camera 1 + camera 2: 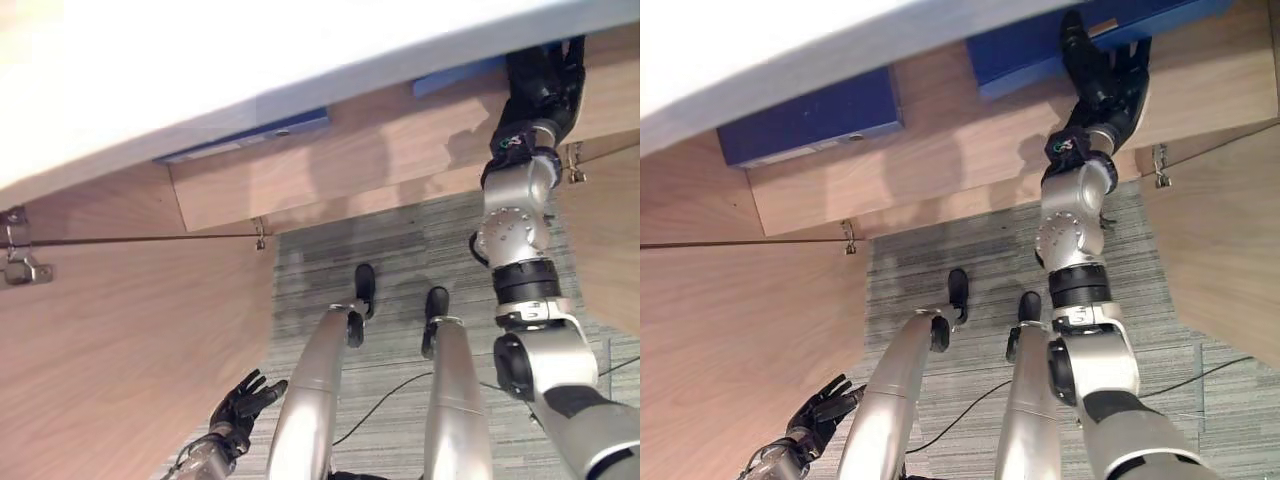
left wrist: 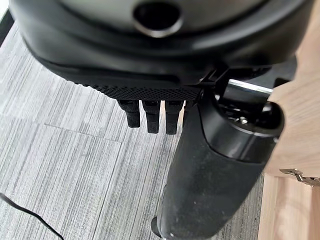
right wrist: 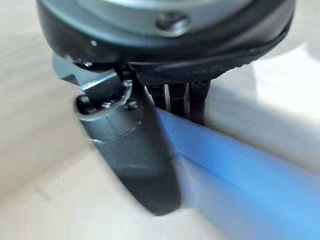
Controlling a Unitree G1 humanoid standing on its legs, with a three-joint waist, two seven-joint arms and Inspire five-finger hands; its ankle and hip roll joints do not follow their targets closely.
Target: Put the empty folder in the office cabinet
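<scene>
Risking: the blue folder (image 1: 1040, 45) sits partly on the cabinet shelf (image 1: 940, 160); if the right hand (image 1: 1105, 75) pulls away carelessly, it could drag the folder back out.
Right hand: reaching up into the cabinet, fingers (image 3: 180, 100) and thumb open at the folder's edge.
Left hand (image 1: 243, 395): low by the cabinet door (image 1: 130, 340), fingers spread, holding nothing.
Other folder (image 1: 810, 125): already on the shelf, well apart.

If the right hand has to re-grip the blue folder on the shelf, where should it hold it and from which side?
Probably by the near edge, coming in from the open cabinet front. The folder lies flat on the shelf with that edge toward the robot, under the cabinet top. The right hand is already there, fingers on the folder. The left hand hangs low, open.
</scene>
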